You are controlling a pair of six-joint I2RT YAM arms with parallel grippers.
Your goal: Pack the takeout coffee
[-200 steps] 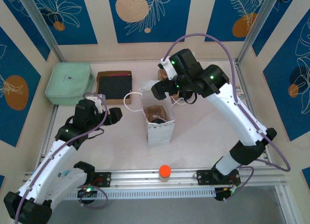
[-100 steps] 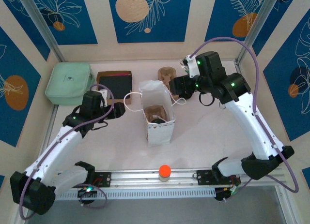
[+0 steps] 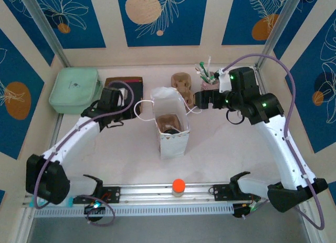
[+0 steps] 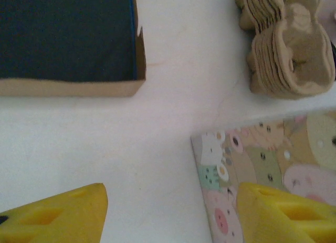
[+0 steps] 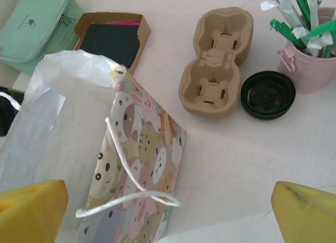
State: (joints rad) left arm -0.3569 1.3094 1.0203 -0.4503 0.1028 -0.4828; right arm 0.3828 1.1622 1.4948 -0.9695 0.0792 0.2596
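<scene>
While a small orange-capped bottle (image 3: 179, 187) is standing on the rail at the near edge of the table (image 3: 226, 143), the paper bag (image 3: 172, 140) printed with cartoon animals is standing open at the middle. The takeout coffee (image 3: 170, 130) is sitting inside it, only its dark lid showing from above, with brown pulp next to it. Just past the bag's left side, the left claw (image 4: 170, 201) is hovering above bare table, its yellow fingers (image 4: 63, 211) standing apart with nothing between them. To the bag's right, the right claw (image 5: 169, 196) is hanging over the bag's rope handle, spread wide and gripping nothing. Farther back, a brown box (image 3: 124, 91) with a dark lining is lying left of a stack of pulp carriers (image 5: 216, 59). A loose black lid (image 5: 268, 94) is lying just beside that stack, and a pink bucket (image 5: 310, 70) of green-and-white sticks is standing right of it. A mint-green pouch (image 3: 75, 89) is resting at the far left.
</scene>
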